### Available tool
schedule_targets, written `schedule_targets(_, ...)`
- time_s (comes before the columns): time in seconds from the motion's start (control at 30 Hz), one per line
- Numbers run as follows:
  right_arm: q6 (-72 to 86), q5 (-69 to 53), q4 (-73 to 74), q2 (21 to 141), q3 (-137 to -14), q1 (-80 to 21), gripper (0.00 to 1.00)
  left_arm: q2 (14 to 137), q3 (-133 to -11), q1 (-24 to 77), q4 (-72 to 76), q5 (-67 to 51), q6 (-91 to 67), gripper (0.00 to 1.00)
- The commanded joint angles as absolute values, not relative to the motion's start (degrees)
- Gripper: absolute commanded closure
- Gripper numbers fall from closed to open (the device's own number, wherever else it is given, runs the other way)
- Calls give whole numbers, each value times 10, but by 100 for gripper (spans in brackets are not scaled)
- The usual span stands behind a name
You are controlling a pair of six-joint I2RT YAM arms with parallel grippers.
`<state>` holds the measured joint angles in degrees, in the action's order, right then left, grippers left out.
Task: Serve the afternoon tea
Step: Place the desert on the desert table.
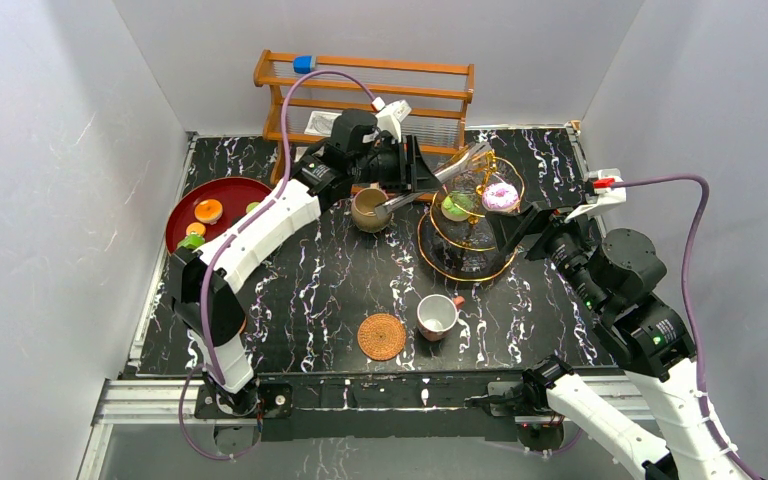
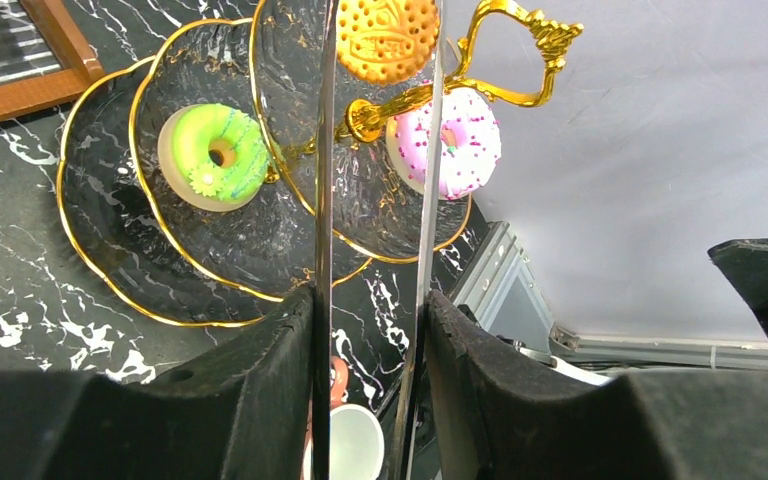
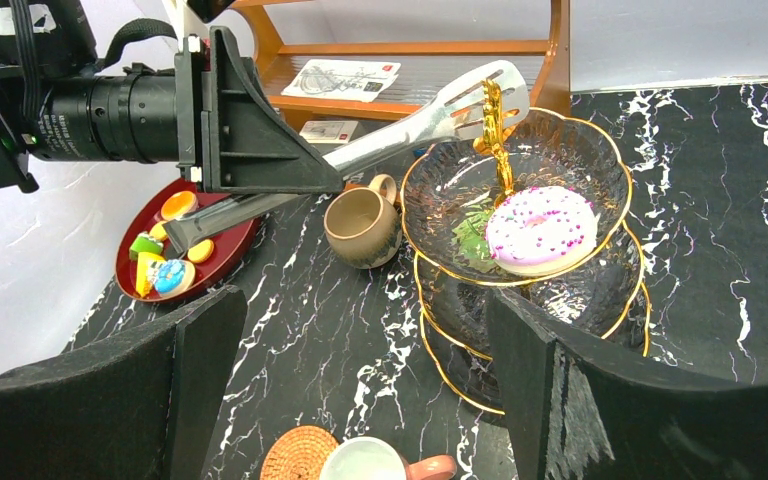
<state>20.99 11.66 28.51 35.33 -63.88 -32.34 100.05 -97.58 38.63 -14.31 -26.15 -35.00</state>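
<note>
Top view, stand: gold-rimmed tiered glass stand (image 1: 460, 277), upright at right centre of the black marbled surface (image 1: 330, 280). A pink sprinkled doughnut (image 1: 501, 196) sits on the top tier and a green doughnut (image 1: 455, 207) one tier lower.
Top view, cups: tan mug (image 1: 368, 210) just left of the stand. White red-handled cup (image 1: 437, 316) near the front edge, beside a round woven coaster (image 1: 381, 336).
Top view, red plate (image 1: 235, 190): far left of the surface — carries small coloured pastries.
Left wrist view, left claw (image 2: 370, 330): clamped on metal tongs (image 2: 322, 200). The tong tips pinch a round yellow biscuit (image 2: 385, 38) above the top tier, next to the gold handle (image 2: 520, 40).
Right wrist view, right claw (image 3: 360, 370): spread wide and holding nothing — above the surface at the stand's right side.
</note>
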Motion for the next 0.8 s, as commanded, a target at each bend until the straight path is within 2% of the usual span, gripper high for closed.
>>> schedule_targets(0.0, 205, 121, 251, 350, -655, -326, 1, 996, -1004, 393, -117, -269, -350, 60)
schedule_targets(0.77, 205, 123, 254, 345, -656, -325, 1, 989, -1005, 394, -136, -249, -331, 53)
